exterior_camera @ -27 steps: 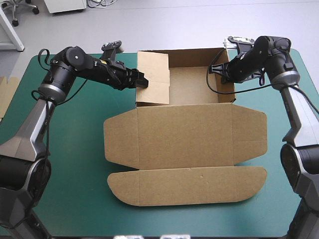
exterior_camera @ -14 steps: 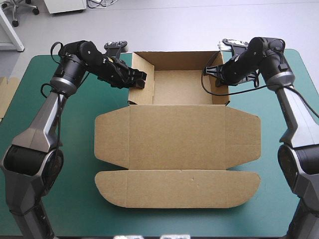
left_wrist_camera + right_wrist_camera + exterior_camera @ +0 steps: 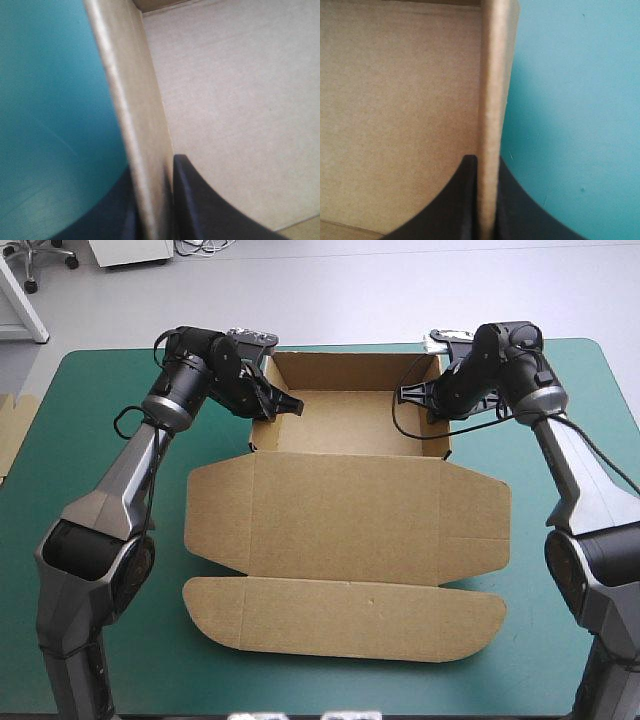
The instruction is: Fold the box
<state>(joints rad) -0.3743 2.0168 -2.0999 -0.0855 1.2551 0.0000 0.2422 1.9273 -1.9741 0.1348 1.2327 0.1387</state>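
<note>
The box (image 3: 300,500) fills the middle of the teal-green table (image 3: 100,390). It has slid a little toward the table's left edge since a moment ago, turning slightly as it went. Its tray (image 3: 350,425) is the part nearest the table's far edge. The big lid panel (image 3: 400,530) and its rounded flap (image 3: 340,618) lie flat on the near side of the tray.

The real change is at the tray's left wall (image 3: 258,435). Earlier it leaned inward over the tray floor, and now it stands upright, matching the tray's right wall (image 3: 447,435). To my eye the tray is now squared up, with the lid still to be dealt with.

The left gripper (image 3: 152,172) pinches the tray's left wall, one black finger inside the tray and one outside, nearly closed on the board. The right gripper (image 3: 487,162) pinches the tray's right wall the same way.
</note>
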